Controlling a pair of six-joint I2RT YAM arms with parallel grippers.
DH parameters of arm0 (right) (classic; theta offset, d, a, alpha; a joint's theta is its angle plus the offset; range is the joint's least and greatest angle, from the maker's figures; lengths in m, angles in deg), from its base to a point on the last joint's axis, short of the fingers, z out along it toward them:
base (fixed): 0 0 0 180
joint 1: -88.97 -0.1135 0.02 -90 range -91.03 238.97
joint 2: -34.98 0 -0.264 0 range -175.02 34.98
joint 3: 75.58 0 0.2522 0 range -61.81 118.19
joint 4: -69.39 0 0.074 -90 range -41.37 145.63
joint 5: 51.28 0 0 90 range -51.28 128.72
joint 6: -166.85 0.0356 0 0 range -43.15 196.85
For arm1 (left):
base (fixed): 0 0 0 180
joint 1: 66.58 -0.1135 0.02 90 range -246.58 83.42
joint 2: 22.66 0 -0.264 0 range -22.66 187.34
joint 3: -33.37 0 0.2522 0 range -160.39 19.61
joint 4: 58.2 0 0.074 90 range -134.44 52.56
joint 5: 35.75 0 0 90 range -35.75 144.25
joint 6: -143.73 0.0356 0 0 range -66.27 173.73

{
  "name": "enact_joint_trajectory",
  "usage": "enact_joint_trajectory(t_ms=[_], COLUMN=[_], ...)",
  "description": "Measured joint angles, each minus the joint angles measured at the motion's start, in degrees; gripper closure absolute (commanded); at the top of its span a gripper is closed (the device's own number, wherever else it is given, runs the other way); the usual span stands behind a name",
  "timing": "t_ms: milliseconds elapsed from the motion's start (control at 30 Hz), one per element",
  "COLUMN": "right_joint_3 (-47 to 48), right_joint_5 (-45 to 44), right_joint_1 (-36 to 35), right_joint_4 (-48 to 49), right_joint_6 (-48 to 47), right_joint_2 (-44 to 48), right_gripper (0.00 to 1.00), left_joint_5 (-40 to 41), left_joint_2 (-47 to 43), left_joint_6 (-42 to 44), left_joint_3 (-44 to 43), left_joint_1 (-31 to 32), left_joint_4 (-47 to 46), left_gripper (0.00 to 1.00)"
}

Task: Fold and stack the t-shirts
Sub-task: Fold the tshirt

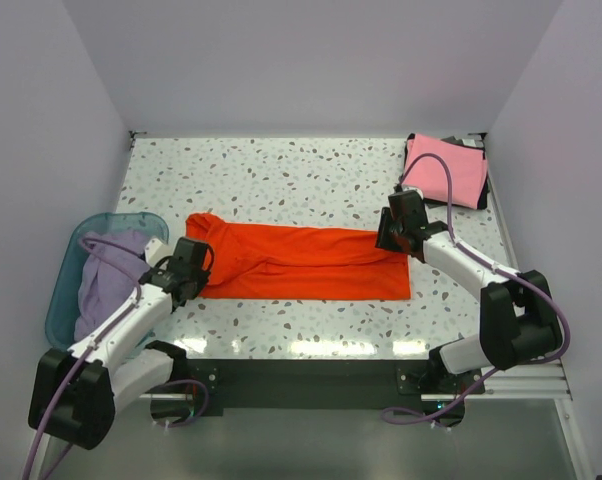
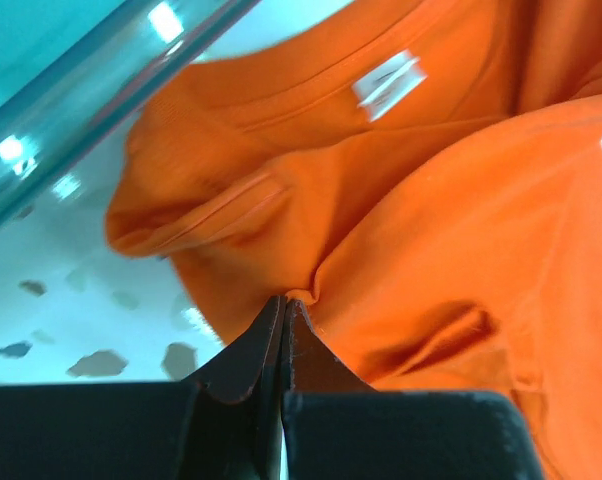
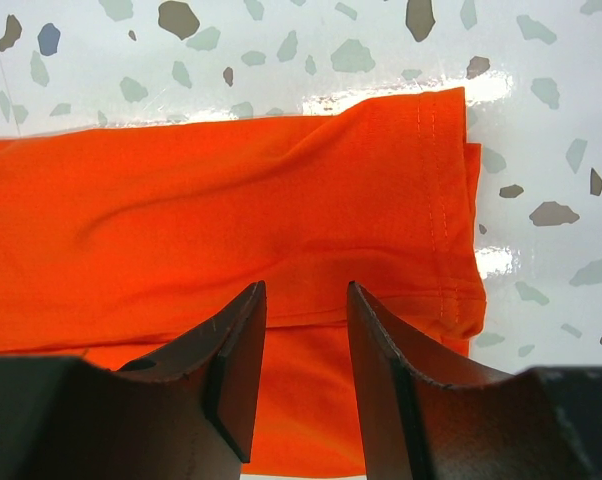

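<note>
The orange-red t-shirt lies folded lengthwise into a long strip across the middle of the table. My left gripper is at its collar end and is shut on a pinch of the orange cloth, near the collar label. My right gripper hovers over the hem end, open, its jaws apart above the orange cloth with nothing between them. The pink t-shirt lies folded at the back right. The pale lavender t-shirt is bunched in the teal basin.
The translucent teal basin stands at the table's left edge beside my left arm; its wall shows in the left wrist view. The speckled table runs to white walls on three sides.
</note>
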Motion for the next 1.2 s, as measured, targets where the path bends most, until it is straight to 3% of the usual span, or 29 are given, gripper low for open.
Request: enact_joint_trajectory(t_ms=[300,900,1200], right_joint_3=[0.00,-0.52,-8.39], right_joint_5=[-0.26,-4.00,-1.99], right_joint_1=[0.00,0.79,0.81], right_joint_4=[-0.11,-1.46,-2.91], right_joint_6=[0.00,0.26,1.99], right_joint_2=[0.07,-3.02,7.72], right_gripper=[0.58,0.60,0.62], left_joint_5=[-1.11,-3.56,-3.61], left_joint_2=[-8.09,-11.45,-10.93], left_joint_6=[-3.72,0.42,2.64], left_joint_3=[3.78,5.22,4.37], left_joint_1=[0.00,0.00,-1.36], left_joint_4=[4.37,3.10,3.04], left_gripper=[1.00,1.00,1.00])
